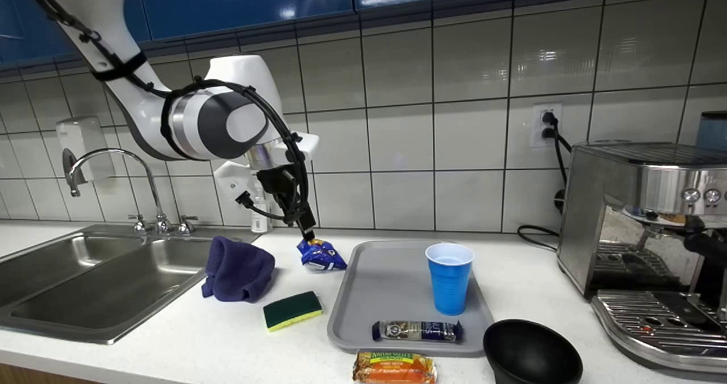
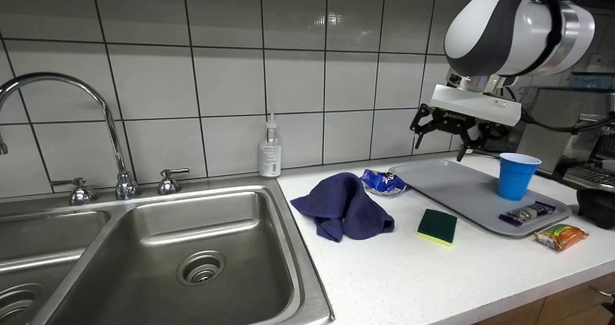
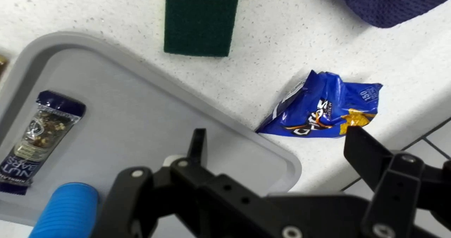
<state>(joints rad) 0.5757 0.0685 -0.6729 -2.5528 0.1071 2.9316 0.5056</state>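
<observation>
My gripper (image 3: 277,130) is open and empty, its two black fingers spread wide. In an exterior view (image 2: 439,152) it hangs above the back end of the grey tray (image 2: 447,178), touching nothing. The blue chip bag (image 3: 317,107) is nearest; it lies crumpled on the counter beside the tray's edge, just past the fingertips in the wrist view. The bag also shows in both exterior views (image 1: 324,259) (image 2: 383,182). A blue cup (image 1: 450,282) stands upright on the tray, with a nut bar (image 1: 417,331) lying in front of it.
A green and yellow sponge (image 1: 292,310) and a bunched dark blue towel (image 1: 241,270) lie left of the tray. An orange snack packet (image 1: 395,367) and black bowl (image 1: 532,350) are at the front. A sink (image 2: 192,219), soap bottle (image 2: 270,154) and coffee machine (image 1: 653,247) flank the counter.
</observation>
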